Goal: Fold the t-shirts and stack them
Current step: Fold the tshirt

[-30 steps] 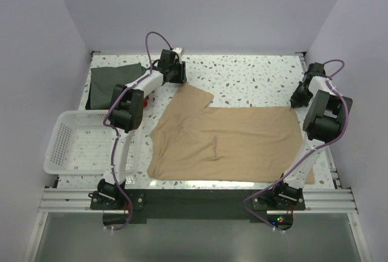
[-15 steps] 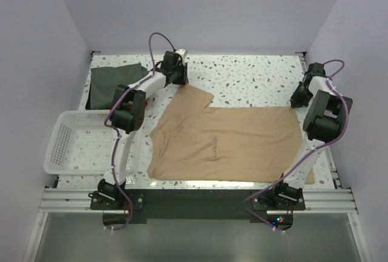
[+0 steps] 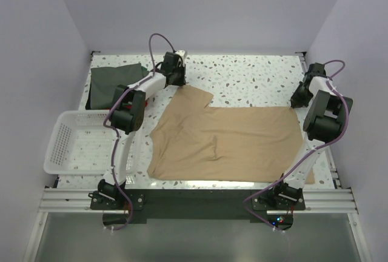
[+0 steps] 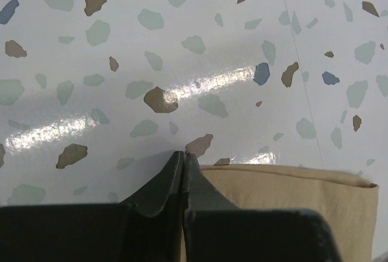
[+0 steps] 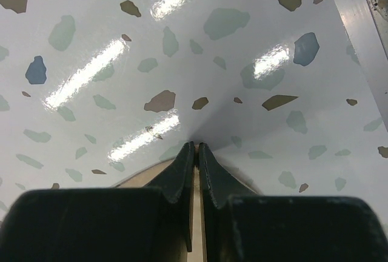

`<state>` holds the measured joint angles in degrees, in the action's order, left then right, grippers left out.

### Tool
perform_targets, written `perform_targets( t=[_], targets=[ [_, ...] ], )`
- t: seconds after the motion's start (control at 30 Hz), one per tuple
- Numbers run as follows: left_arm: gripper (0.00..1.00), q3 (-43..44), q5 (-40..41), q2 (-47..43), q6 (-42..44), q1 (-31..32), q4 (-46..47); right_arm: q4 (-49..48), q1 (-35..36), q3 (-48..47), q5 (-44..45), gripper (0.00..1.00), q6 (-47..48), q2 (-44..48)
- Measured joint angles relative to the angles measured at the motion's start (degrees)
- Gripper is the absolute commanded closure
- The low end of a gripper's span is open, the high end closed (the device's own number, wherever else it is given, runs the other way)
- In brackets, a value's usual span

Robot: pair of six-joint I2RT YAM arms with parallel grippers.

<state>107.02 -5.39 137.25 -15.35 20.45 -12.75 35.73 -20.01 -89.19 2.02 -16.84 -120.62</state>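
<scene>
A tan t-shirt (image 3: 236, 141) lies spread flat across the middle of the table. My left gripper (image 3: 177, 81) is at its back left sleeve corner. In the left wrist view the jaws (image 4: 183, 154) are shut, with a sliver of tan cloth (image 4: 285, 195) between them. My right gripper (image 3: 296, 103) is at the shirt's back right corner. Its jaws (image 5: 195, 147) are shut on a strip of tan cloth (image 5: 195, 213). A dark grey-green t-shirt (image 3: 112, 81) lies folded at the back left. A bit of red cloth shows beside the left arm.
A white mesh basket (image 3: 68, 142) stands at the left edge, next to the left arm. The speckled tabletop (image 3: 254, 80) is bare behind the tan shirt. Walls close in on three sides.
My left gripper and forearm have shifted slightly to the right. The tan shirt and the right arm look the same.
</scene>
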Motion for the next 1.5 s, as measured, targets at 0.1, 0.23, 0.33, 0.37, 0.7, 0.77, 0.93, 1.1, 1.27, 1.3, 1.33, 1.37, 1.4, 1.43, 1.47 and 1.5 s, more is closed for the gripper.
perform_targets(
  t=[0.1,0.23,0.33,0.37,0.7,0.77,0.93,1.1,1.27,1.3,1.33,1.37,1.4,1.43,1.47,1.5],
  targets=[
    [1.0,0.39,0.35,0.0,0.0,0.0,-0.42,0.07,0.0,-0.09,0.02,1.0,-0.24,0.04],
    [1.0,2.58,1.16,0.79,0.0,0.11,-2.6,1.18,0.0,-0.7,0.02,1.0,-0.76,0.02],
    [1.0,6.47,1.31,2.97,-0.02,0.09,-3.74,2.91,0.0,-2.25,0.04,1.0,-1.49,-0.33],
    [1.0,7.63,1.31,3.63,-0.02,0.09,-4.15,3.32,0.0,-2.93,0.02,1.0,-1.66,-0.55],
    [1.0,16.48,0.79,8.24,-0.09,-0.83,-4.52,5.01,0.09,-12.94,-0.09,1.0,-4.59,-7.52],
    [1.0,18.27,0.15,9.01,-0.13,-1.25,-3.82,5.62,0.2,-15.23,-0.15,1.0,-5.33,-8.74],
    [1.0,21.81,-1.7,10.01,-0.5,-2.27,-0.72,6.6,0.81,-22.36,-0.26,1.0,-7.21,-12.37],
    [1.0,20.9,-4.46,9.2,-0.46,-2.91,4.2,7.21,1.49,-27.02,-0.72,1.0,-8.5,-14.12],
    [1.0,6.08,-8.2,0.55,0.0,-3.26,7.87,6.69,1.7,-25.86,-1.51,1.0,-8.46,-12.85],
    [1.0,3.32,-8.96,-1.44,0.0,-3.26,8.46,6.64,1.7,-24.85,-1.53,1.0,-8.31,-12.2],
    [1.0,-0.44,-9.97,-4.24,0.0,-3.26,8.98,6.69,1.68,-23.17,-1.55,1.0,-7.96,-11.04],
    [1.0,-2.82,-10.69,-6.27,0.0,-3.23,9.33,6.64,1.68,-21.92,-1.55,1.0,-7.74,-10.08],
    [1.0,-6.08,-11.39,-9.11,0.0,-3.21,10.47,6.47,1.68,-20.13,-1.55,1.0,-7.48,-8.68],
    [1.0,-9.27,-12.07,-11.98,0.02,-3.21,11.13,6.6,1.68,-18.43,-1.55,1.0,-7.19,-7.15],
    [1.0,-12.39,-12.59,-14.99,0.0,-3.19,12.13,6.43,1.68,-16.59,-1.55,1.0,-6.93,-5.55],
    [1.0,-15.17,-13.09,-17.92,0.0,-3.19,12.74,6.43,1.68,-14.95,-1.57,1.0,-6.62,-3.93]
  ],
)
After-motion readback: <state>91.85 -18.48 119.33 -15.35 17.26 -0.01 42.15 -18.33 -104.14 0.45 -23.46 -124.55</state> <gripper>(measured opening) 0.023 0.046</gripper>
